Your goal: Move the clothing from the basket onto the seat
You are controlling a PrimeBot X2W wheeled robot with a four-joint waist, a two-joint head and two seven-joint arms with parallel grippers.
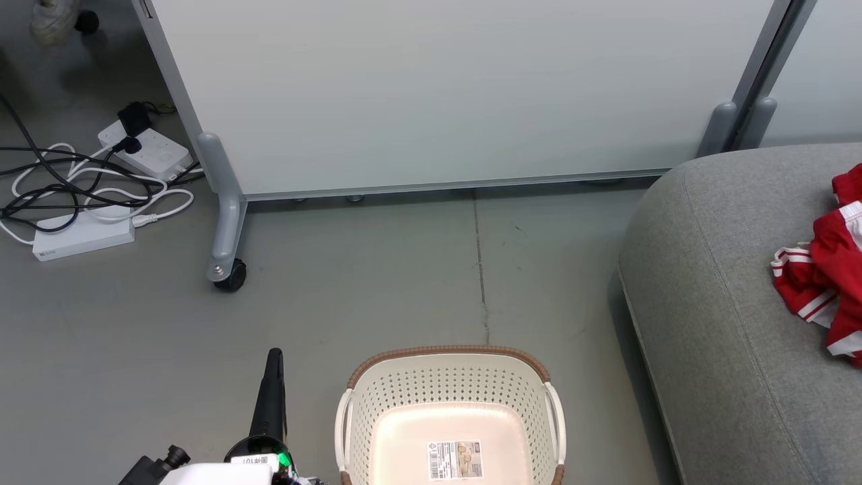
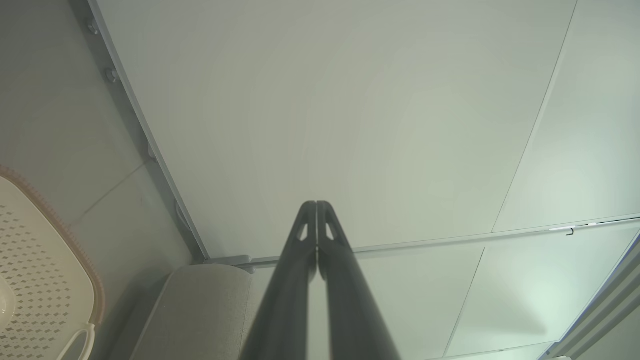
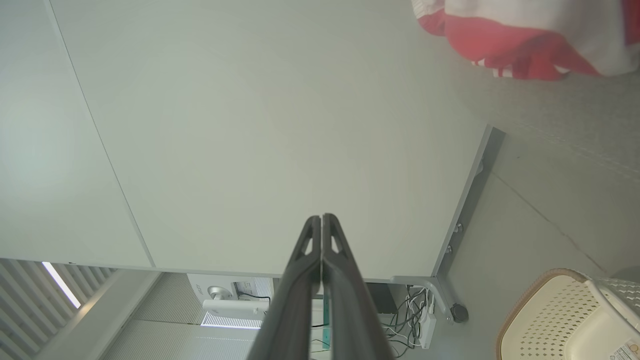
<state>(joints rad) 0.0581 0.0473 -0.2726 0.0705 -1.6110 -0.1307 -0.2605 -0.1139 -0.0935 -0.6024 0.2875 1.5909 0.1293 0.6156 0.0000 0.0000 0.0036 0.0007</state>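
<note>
The cream-white perforated basket (image 1: 450,417) stands on the floor at the bottom centre of the head view, with only a label sticker on its bottom. Red clothing (image 1: 825,269) with white stripes lies on the grey seat (image 1: 714,303) at the right; it also shows in the right wrist view as clothing (image 3: 520,40) at the top right. My left gripper (image 1: 274,357) is shut and empty, pointing up just left of the basket, and its fingers (image 2: 316,207) meet against the pale panel. My right gripper (image 3: 321,220) is shut with nothing in it, aimed at the panel.
A pale partition panel (image 1: 458,94) on wheeled grey feet (image 1: 227,269) stands behind the basket. Power strips and tangled cables (image 1: 87,188) lie on the floor at the far left. A person's shoe (image 1: 54,20) shows at the top left corner.
</note>
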